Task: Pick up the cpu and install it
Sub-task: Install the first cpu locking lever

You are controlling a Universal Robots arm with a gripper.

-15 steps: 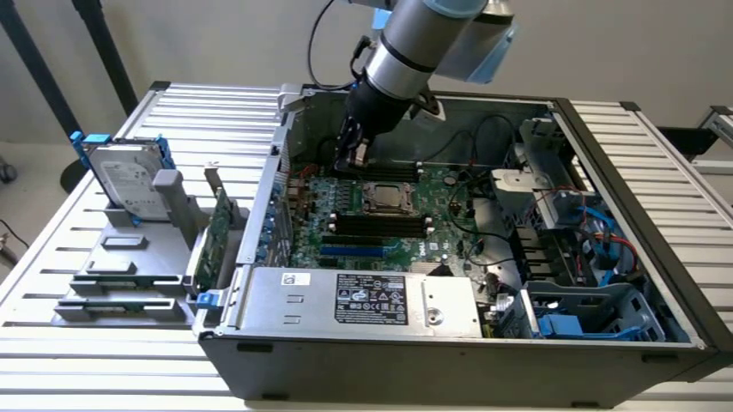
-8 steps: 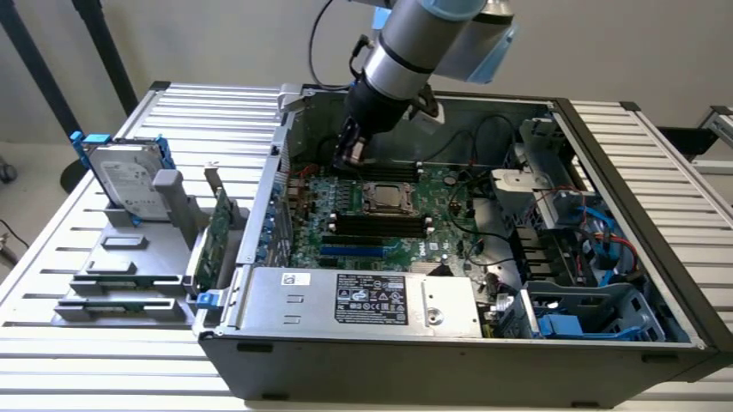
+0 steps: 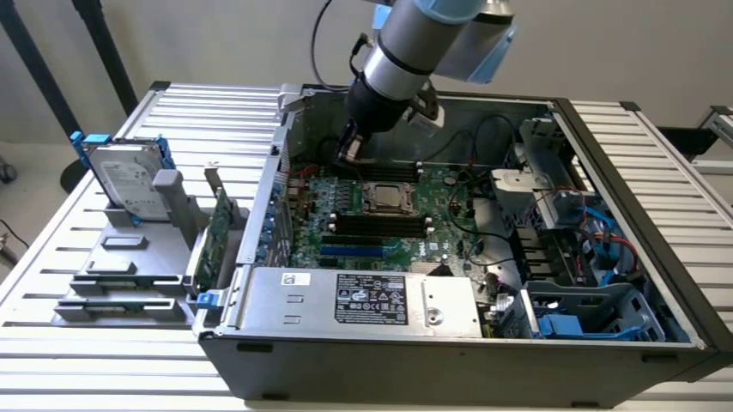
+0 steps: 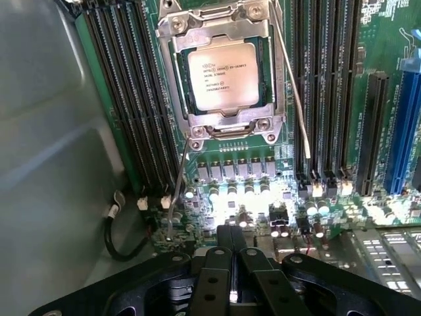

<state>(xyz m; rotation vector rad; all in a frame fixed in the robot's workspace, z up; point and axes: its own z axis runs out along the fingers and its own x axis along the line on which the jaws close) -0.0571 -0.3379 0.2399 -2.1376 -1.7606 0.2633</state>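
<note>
Gripper (image 4: 230,240) pressed together and empty, poised above the capacitor row (image 4: 240,191) on the motherboard (image 4: 342,217), with the cpu (image 4: 222,77) just beyond, already seated flat in its metal-framed socket (image 4: 217,26), at about five o'clock from the jaws in the exterior view, lid lettering too small to read.

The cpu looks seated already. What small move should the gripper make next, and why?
Probably shift the shut, empty gripper toward the wire lever nearby: the cpu already lies in its socket under the metal frame, and whether that lever is latched is unclear.
</note>
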